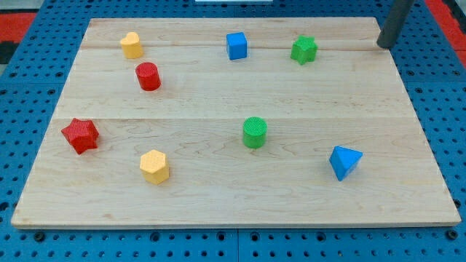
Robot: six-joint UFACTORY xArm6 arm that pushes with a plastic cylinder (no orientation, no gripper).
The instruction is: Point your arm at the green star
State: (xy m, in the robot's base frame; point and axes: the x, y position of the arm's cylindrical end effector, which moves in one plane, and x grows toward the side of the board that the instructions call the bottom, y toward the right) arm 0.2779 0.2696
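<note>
My tip (382,46) sits bare at the top-right corner, no claw fitted. The green star (304,49) waits along the top edge, near; overshooting risks knocking it toward the blue cube (237,45).

Text on board (218,102): I read none.
Labels on blocks: none I can make out.
</note>
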